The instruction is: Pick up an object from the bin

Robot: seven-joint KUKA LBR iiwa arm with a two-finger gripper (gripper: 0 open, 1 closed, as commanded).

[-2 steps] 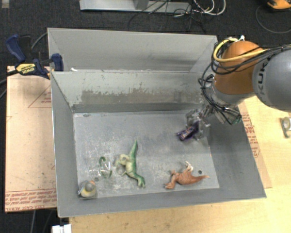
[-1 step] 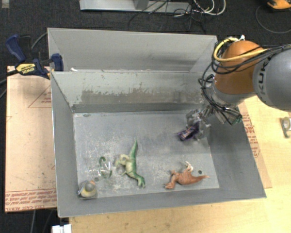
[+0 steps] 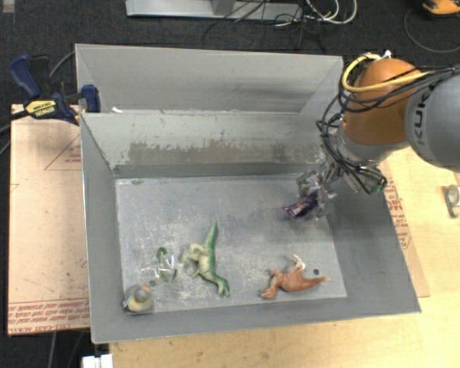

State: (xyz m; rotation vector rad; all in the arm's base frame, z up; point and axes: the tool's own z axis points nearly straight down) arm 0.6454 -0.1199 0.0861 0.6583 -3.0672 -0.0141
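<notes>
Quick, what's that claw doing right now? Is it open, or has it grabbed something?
Gripper: closed on a small purple toy, near the right wall of the bin.

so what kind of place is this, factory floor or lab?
Looks like a robotics lab grasping testbed, not a production line: a grey metal bin holding toys, such as a green dinosaur and an orange dinosaur, the arm reaching in, and loose cables on the floor behind.

just the one cam, up high looking down into the grey bin (image 3: 230, 205), tilted a bit toward its far wall, whole bin in shot, arm (image 3: 438, 121) enters from the right
</notes>
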